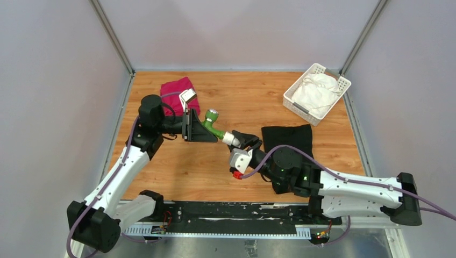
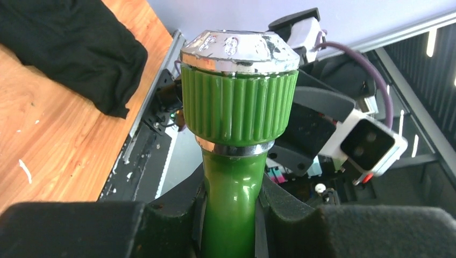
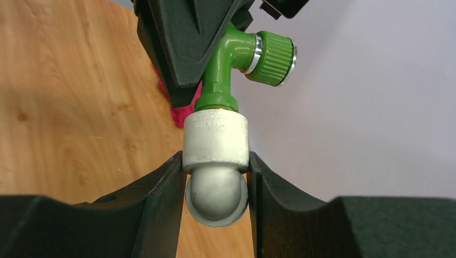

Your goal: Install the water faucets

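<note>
The green tap [image 1: 213, 122] with its ribbed round knob [image 2: 239, 102] hangs above the middle of the table. My left gripper [image 1: 211, 133] is shut on the tap's stem [image 2: 232, 209]. The tap's lower end sits in the white pipe fitting [image 3: 216, 141], and the two parts are joined in one line. My right gripper [image 3: 216, 185] is shut on that white fitting [image 1: 229, 137], its jaws pressing both sides. The two grippers face each other across the assembly.
A red cloth [image 1: 180, 91] lies behind the left arm. A black cloth [image 1: 289, 138] lies right of centre, also seen in the left wrist view [image 2: 70, 48]. A white basket [image 1: 317, 93] with a white cloth stands at the back right.
</note>
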Controlling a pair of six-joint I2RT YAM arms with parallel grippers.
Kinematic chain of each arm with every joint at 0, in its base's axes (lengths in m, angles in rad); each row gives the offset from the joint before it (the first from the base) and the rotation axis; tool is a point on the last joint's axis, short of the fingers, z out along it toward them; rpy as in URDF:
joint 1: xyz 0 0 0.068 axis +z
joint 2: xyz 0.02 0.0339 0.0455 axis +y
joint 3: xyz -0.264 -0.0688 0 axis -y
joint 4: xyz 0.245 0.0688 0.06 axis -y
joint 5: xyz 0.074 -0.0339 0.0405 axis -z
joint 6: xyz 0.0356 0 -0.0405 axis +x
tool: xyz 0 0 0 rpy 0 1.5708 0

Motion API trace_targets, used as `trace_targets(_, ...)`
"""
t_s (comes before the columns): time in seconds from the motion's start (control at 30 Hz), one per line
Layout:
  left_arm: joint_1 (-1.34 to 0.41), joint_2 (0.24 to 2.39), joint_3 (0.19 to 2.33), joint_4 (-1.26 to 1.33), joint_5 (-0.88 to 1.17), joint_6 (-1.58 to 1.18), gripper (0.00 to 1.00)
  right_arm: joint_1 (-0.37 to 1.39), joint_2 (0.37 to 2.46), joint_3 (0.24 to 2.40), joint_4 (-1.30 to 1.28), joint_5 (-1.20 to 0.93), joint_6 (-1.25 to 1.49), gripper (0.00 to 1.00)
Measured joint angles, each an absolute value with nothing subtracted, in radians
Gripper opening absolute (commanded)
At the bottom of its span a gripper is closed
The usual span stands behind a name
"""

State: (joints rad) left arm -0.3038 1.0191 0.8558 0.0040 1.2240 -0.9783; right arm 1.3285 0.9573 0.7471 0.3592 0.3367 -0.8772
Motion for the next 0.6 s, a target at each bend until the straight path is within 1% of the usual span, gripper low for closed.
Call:
trace_targets(0.2, -0.305, 0.983, 0.856, 0.006, 1.235, -0.949, 0.00, 1.275, 0.929, 0.807, 0.238, 0.192, -0.596, 0.23)
trace_targets(0.33, -0.304, 0.972, 0.855, 0.010, 1.225, -0.934, 0.00, 1.186, 0.929, 0.847, 0.178, 0.049, -0.418, 0.23)
trace_targets(0.47, -0.304, 0.944, 0.832, 0.027, 1.186, -0.926, 0.00, 1.038, 0.945, 0.862, 0.158, -0.183, -0.196, 0.21)
trace_targets(0.6, -0.304, 0.920, 0.817, 0.029, 1.153, -0.921, 0.00, 0.922, 0.974, 0.862, 0.189, -0.388, -0.004, 0.23)
